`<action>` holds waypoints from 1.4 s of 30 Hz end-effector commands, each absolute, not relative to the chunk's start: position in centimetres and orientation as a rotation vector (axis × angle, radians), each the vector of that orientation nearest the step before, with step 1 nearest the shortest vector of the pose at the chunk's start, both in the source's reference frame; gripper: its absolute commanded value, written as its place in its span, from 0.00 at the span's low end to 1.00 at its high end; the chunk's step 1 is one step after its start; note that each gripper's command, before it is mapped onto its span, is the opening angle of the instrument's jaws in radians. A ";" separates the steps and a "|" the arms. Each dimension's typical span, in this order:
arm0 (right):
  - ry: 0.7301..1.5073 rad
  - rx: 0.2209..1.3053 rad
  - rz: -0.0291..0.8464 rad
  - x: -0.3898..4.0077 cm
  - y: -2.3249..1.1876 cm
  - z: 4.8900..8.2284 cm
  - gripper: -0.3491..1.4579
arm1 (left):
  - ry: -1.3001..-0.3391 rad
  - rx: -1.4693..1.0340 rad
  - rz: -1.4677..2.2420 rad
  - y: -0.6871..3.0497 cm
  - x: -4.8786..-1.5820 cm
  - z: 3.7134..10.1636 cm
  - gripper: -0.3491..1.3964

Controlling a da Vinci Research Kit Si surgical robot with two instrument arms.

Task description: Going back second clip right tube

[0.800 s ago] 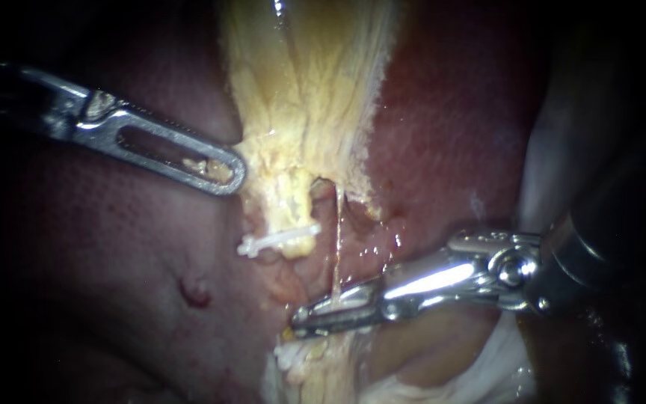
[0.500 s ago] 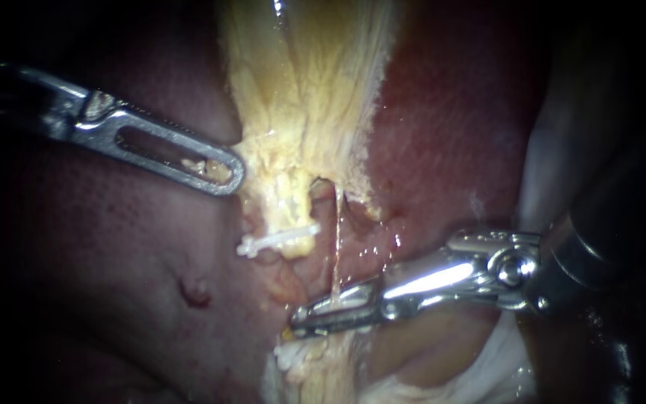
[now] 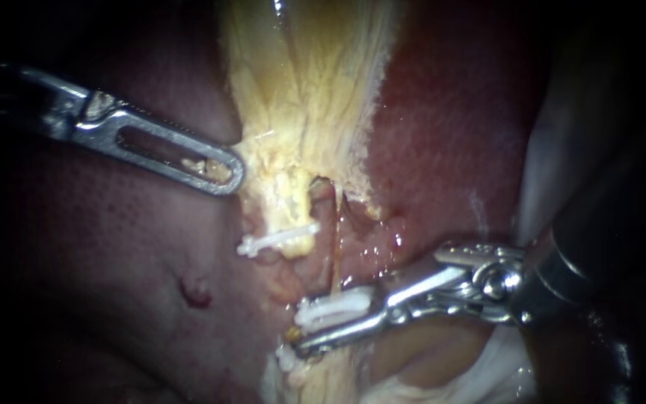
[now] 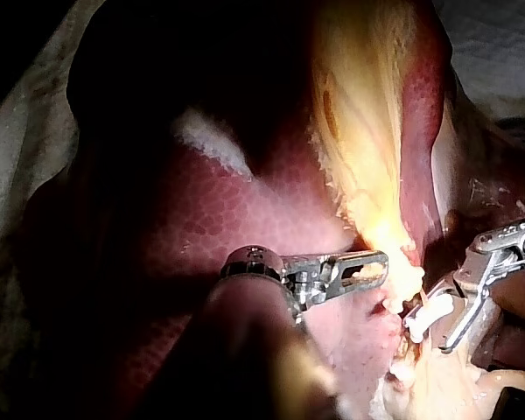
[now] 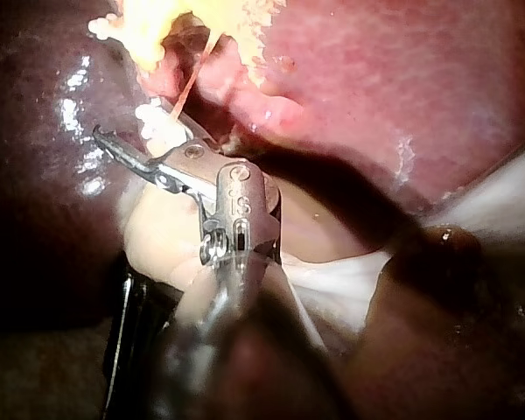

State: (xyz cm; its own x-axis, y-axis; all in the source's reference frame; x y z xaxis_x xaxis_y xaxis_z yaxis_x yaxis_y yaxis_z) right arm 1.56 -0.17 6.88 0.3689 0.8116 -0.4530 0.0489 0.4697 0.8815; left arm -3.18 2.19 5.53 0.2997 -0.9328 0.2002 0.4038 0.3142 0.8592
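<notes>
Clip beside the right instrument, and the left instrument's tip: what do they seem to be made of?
Clip: probably plastic, since it is opaque white and matt. Left instrument: metal, likely steel, bare grey with bright glints along its slotted tip.

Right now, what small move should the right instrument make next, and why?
Probably draw the right instrument back along its shaft: its jaws stand open, and the white clip already sits across the thin right tube.
</notes>
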 end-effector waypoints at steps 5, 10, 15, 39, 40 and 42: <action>1.117 0.834 0.508 1.47 -0.09 6.99 0.47 | -0.815 0.792 -1.022 2.19 -3.17 5.53 0.00; 1.129 0.743 0.447 1.35 -0.05 7.07 0.47 | -0.815 0.792 -1.022 2.19 -3.17 5.53 0.00; 1.150 0.692 0.397 1.24 -0.03 7.04 0.47 | -0.815 0.793 -1.022 2.19 -3.16 5.53 0.00; 1.217 0.502 0.215 0.45 0.48 6.35 0.47 | -0.812 0.788 -1.017 2.15 -3.18 5.68 0.00; 1.216 0.500 0.217 0.44 0.49 6.34 0.47 | -0.812 0.790 -1.015 2.15 -3.19 5.70 0.00; 1.217 0.495 0.216 0.40 0.51 6.33 0.47 | -0.809 0.788 -1.013 2.13 -3.21 5.76 0.00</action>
